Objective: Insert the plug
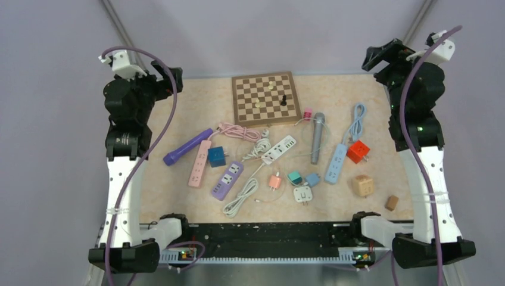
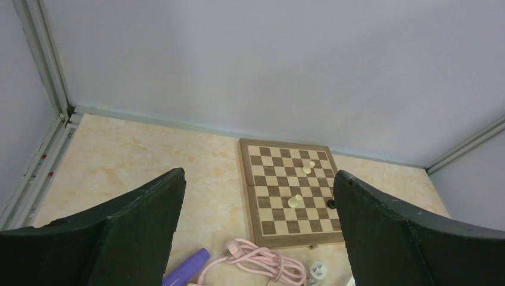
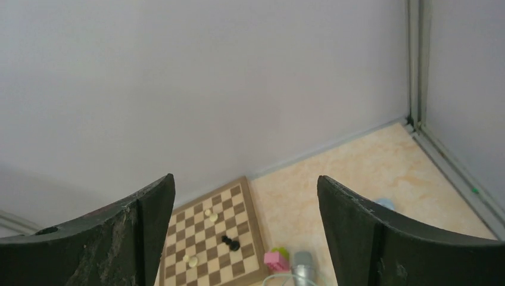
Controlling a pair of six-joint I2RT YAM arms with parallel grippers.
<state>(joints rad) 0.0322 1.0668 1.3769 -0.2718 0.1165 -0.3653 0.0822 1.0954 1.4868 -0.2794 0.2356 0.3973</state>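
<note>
Black rail (image 1: 268,233) ran nearest, along the front edge of the counter (image 1: 196,101). Left tool (image 2: 259,179) hung raised over the far left corner, fingers spread wide, pinching nothing. Purple wand (image 1: 187,146) lay just beside a pink power strip (image 1: 200,164); next came a blue cube adapter (image 1: 217,156), a purple power strip (image 1: 227,180), a white cable (image 1: 241,198) coiled near the front, and a white power strip (image 1: 279,149). Four plugs lay loose at centre front, apart from the strips: salmon plug (image 1: 274,182), teal plug (image 1: 294,177), white plug (image 1: 303,194), blue plug (image 1: 312,179). Chessboard (image 1: 265,97) sat at the far edge with a few pieces on it. Grey microphone (image 1: 317,137), blue power strip (image 1: 336,163), red cube (image 1: 358,151), tan cube (image 1: 362,185) and brown block (image 1: 391,202) followed. Right tool (image 3: 245,179) hung raised over the far right corner, fingers spread wide, empty
</note>
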